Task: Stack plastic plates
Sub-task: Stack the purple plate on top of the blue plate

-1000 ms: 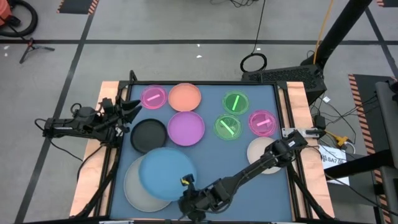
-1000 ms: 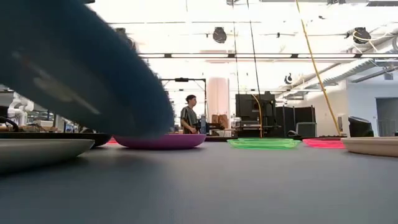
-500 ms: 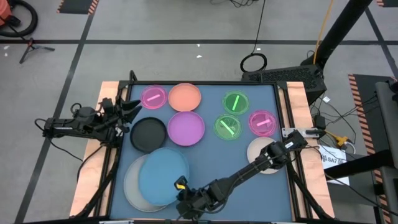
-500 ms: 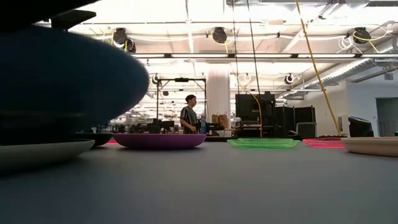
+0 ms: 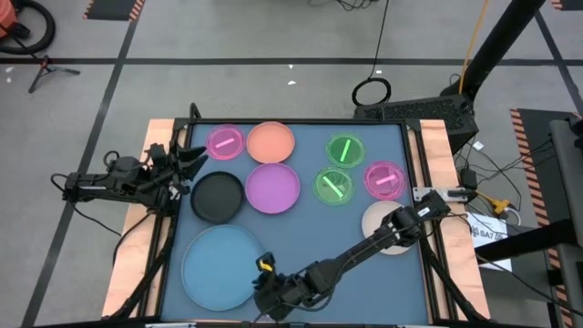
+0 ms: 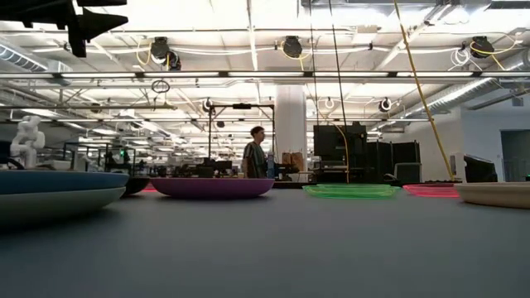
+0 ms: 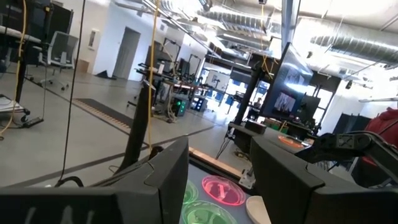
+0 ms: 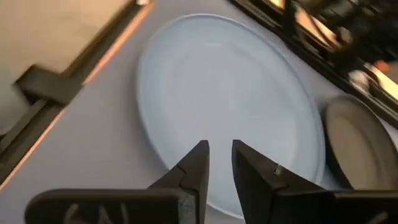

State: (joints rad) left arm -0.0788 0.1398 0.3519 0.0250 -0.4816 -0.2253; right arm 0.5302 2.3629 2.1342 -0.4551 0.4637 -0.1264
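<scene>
The table [image 5: 301, 232] surface was dull blue-grey, edged in pale tan wood; the large plate [image 5: 219, 266] near the front-left corner was light blue, and in the low view it sat on a grey plate [image 6: 50, 203] beneath it. The medium plates were black [image 5: 218, 198], purple [image 5: 272, 188], orange [image 5: 271, 142] and beige [image 5: 381, 222]; the small translucent ones were two pink [image 5: 224, 142] [image 5: 383, 179] and two green [image 5: 343, 149] [image 5: 332, 186], each marked with a lighter stripe across it. Both arms were dark; the right gripper [image 5: 264, 290] carried a small yellow mark.
</scene>
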